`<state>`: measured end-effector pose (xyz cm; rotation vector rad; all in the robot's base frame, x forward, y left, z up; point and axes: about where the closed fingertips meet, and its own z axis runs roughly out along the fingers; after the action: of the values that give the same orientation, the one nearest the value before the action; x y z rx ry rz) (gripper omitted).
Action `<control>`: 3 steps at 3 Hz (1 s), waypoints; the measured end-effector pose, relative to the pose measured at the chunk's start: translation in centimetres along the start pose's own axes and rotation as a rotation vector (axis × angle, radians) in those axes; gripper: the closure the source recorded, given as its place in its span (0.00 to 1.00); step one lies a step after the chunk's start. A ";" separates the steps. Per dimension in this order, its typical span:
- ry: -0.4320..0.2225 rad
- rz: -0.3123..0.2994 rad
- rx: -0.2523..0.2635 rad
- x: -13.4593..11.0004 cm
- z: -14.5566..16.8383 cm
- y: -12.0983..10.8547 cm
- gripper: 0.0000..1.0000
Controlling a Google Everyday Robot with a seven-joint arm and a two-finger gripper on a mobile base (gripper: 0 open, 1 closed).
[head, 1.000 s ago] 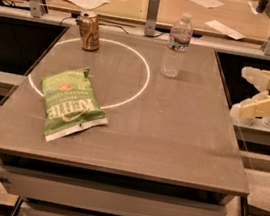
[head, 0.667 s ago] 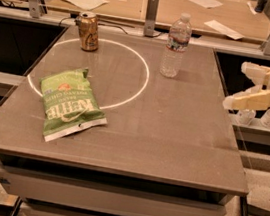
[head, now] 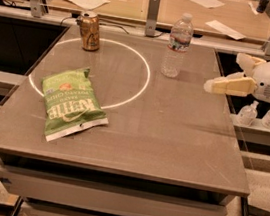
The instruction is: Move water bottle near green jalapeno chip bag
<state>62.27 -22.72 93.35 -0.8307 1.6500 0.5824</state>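
My white gripper (head: 224, 72) hangs at the right edge of the frame, just over the right side of the grey-brown table (head: 170, 140), its two cream fingers spread apart with nothing between them. The clear ribbed plastic water bottle (head: 178, 43) with the white cap stands upright in the upper middle, left of my gripper and apart from it, just outside the thin white circle (head: 141, 80) marked on the tabletop. The flat light-green crinkly chip bag (head: 71, 101) lies at centre left, well apart from the bottle, and a golden-brown drink can (head: 89, 31) stands at upper left.
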 end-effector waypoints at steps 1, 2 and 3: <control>-0.054 0.000 -0.015 -0.1 1.8 -1.2 0.00; -0.091 -0.004 -0.053 0.5 3.3 -2.9 0.00; -0.106 0.006 -0.063 0.8 4.6 -4.4 0.00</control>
<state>68.43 -22.25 91.68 -0.8265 1.5449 0.6749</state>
